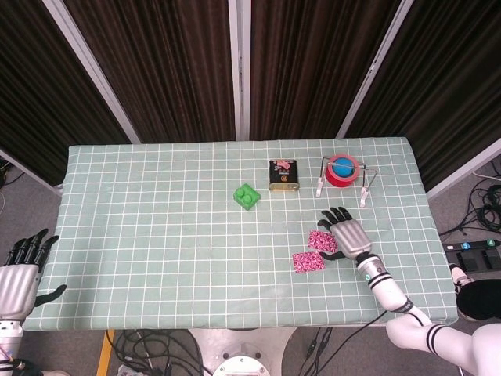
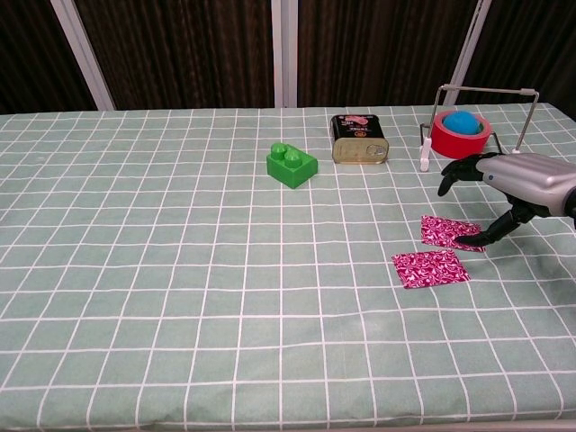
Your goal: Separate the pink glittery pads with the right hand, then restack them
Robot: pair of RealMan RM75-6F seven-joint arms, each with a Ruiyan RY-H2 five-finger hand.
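Two pink glittery pads lie flat and apart on the green checked cloth. One pad [image 1: 308, 261] [image 2: 430, 268] is nearer the front edge. The other pad [image 1: 322, 240] [image 2: 447, 231] sits just behind it and slightly to the right. My right hand [image 1: 350, 233] [image 2: 517, 184] hovers right of the farther pad with fingers spread and nothing in them. Its thumb tip reaches down to that pad's right edge. My left hand [image 1: 19, 274] hangs off the table's front left corner, fingers extended and empty.
A green brick [image 1: 247, 196] [image 2: 292, 165] and a dark tin [image 1: 283, 175] [image 2: 360, 139] stand behind the pads. A red tape roll with a blue ball [image 1: 342, 170] [image 2: 460, 131] sits under a wire frame at the back right, close behind my right hand.
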